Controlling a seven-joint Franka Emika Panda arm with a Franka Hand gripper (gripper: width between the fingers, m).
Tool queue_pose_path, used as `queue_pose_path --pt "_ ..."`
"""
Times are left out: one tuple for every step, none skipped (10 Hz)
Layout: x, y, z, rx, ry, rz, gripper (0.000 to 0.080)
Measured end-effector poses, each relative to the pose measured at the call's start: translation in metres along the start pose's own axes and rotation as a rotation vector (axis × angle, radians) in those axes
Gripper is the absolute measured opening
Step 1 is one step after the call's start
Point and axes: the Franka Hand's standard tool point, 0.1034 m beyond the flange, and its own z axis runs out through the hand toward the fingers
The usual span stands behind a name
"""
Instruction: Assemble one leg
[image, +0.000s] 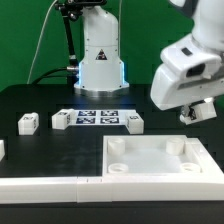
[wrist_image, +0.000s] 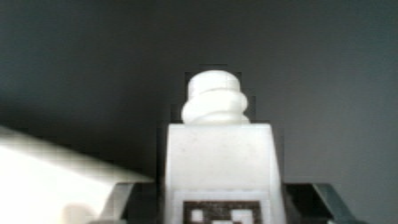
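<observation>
"Wrist view shows what in the grip?"

"The leg (wrist_image: 222, 160): 1 white block with a rounded, ridged peg at the end farthest from the fingers and a black-and-white marker on the near face. Dark fingers (wrist_image: 128, 203) press on both sides of it, so the gripper (image: 197, 108) is closed around the leg, not empty."

"And where is that in the scene?"

"In the exterior view the gripper hangs in the air at the exterior view's right, over the far right corner of the white panel (image: 160, 170) and clear of the table (image: 40, 100). The leg touches nothing but the fingers."

"So how much is done?"

"I judge the pickup done and the fitting not. All 4 corner holes of the panel look empty, and no leg stands in any of them."

"What is left?"

"Bringing the peg over 1 hole, lowering it in, and most likely turning it home. 3 loose legs (image: 60, 119) lie by the marker board (image: 98, 118), apart from the panel. Something white at the exterior view's left edge is cut off, and I cannot tell what it is."
</observation>
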Motion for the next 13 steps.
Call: queue_pose_path --pt "-0.003 0.007 -0.004 -0.006 0.045 -0.005 0.0287" --pt "0.003 0.017 -0.012 -0.022 0.158 -0.02 0.0288" --pt "0.004 0.021 -0.014 -0.036 0.241 -0.016 0.0288" --pt "0.005 0.023 -0.012 -0.048 0.309 -0.015 0.0288" --pt "0.01 0.026 -0.013 -0.06 0.409 -0.016 0.0288" --pt "0.008 0.027 -0.009 -0.069 0.456 -0.016 0.0288" --pt "0.007 0.027 -0.008 -0.066 0.44 -0.017 0.0288" --pt "0.008 0.027 -0.009 -0.067 0.442 -0.017 0.0288" --pt "0.012 0.032 -0.015 -0.073 0.447 -0.034 0.0288" --pt "0.022 0.04 -0.026 -0.076 0.458 -0.042 0.0288" --pt "0.034 0.048 -0.033 -0.074 0.463 -0.043 0.0288" --pt "0.045 0.053 -0.038 -0.067 0.453 -0.037 0.0288" --pt "0.051 0.058 -0.042 -0.061 0.442 -0.031 0.0288"
